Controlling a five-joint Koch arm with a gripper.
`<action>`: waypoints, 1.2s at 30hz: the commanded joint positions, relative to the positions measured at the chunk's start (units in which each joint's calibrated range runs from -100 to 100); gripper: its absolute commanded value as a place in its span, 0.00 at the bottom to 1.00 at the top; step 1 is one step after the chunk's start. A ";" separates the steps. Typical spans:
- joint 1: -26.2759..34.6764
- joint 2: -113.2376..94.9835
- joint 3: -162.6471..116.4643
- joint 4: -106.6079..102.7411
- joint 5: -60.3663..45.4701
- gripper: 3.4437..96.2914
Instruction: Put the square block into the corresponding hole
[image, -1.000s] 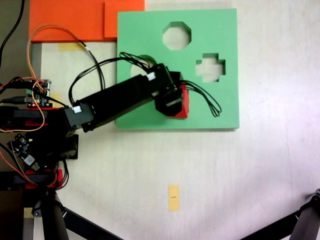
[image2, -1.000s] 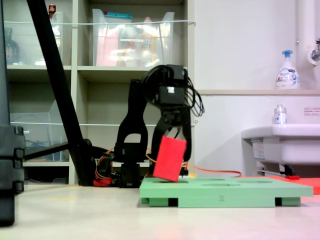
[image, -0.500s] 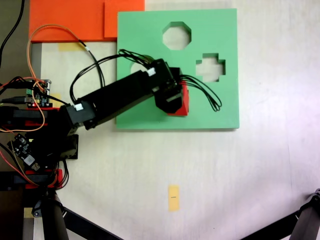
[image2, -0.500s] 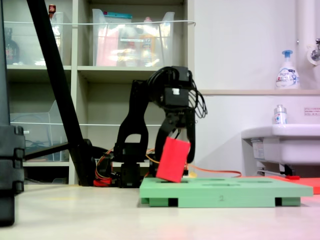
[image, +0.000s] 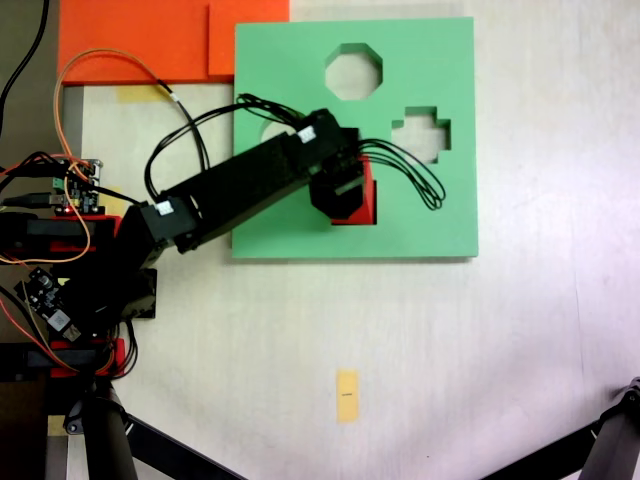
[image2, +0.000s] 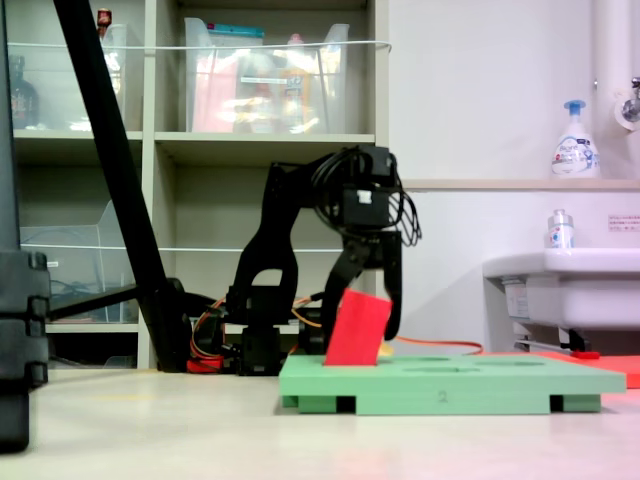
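Black pincer (image2: 368, 300) clamps small red cube (image2: 356, 330), tilted, lower edge entering green foam board's square cutout (image: 372, 216) directly below.

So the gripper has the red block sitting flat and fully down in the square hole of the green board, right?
Not fully. In the second exterior view the red block is tilted, mostly above the green board, its lower end entering the square hole. The gripper holds it.
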 joint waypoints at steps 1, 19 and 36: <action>0.29 0.56 2.49 -1.66 0.29 0.22; -0.68 10.76 2.49 -1.66 -1.27 0.55; -0.59 0.98 23.53 -1.66 -1.86 0.99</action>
